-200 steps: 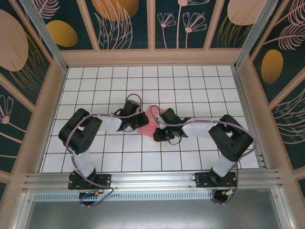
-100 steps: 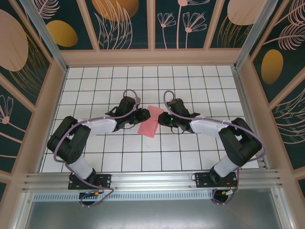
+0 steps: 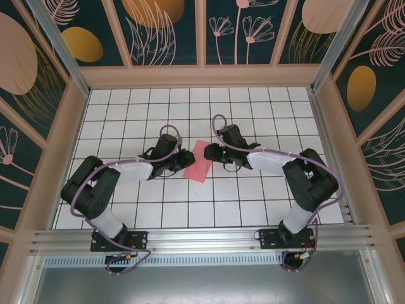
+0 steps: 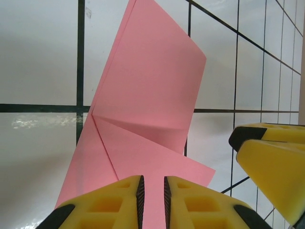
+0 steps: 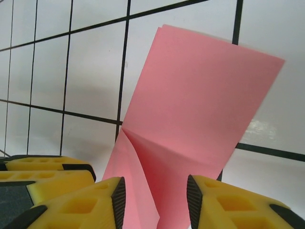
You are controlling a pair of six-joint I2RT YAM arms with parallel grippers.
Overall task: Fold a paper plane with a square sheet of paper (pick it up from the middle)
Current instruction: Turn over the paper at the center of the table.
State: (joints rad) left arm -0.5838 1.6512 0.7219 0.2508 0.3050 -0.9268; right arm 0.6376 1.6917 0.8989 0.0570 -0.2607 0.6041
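Note:
The square sheet of paper [image 3: 199, 168] lies on the white tiles as a folded pink rectangle with a diagonal crease near one end; it has no paper plane shape. My left gripper [image 3: 185, 158] sits at its left edge. In the left wrist view the yellow fingers [image 4: 114, 202] hover over the paper [image 4: 147, 95] with a narrow gap and nothing pinched. My right gripper [image 3: 211, 154] is at the paper's upper right edge. Its fingers [image 5: 224, 202] stand wider apart over the paper [image 5: 200, 109], open and holding nothing.
The gridded white table [image 3: 126, 107] is walled by a wooden frame [image 3: 202, 76] on three sides, with a metal rail [image 3: 202, 239] along the near edge. The other arm's yellow fingers [image 4: 276, 157] [image 5: 47, 174] stand close beside each gripper.
A second ago both grippers were shut on the raised paper between them. They have let go and opened, and the paper now lies with a folded flap standing a little up. Both grippers have come back close to its edges.

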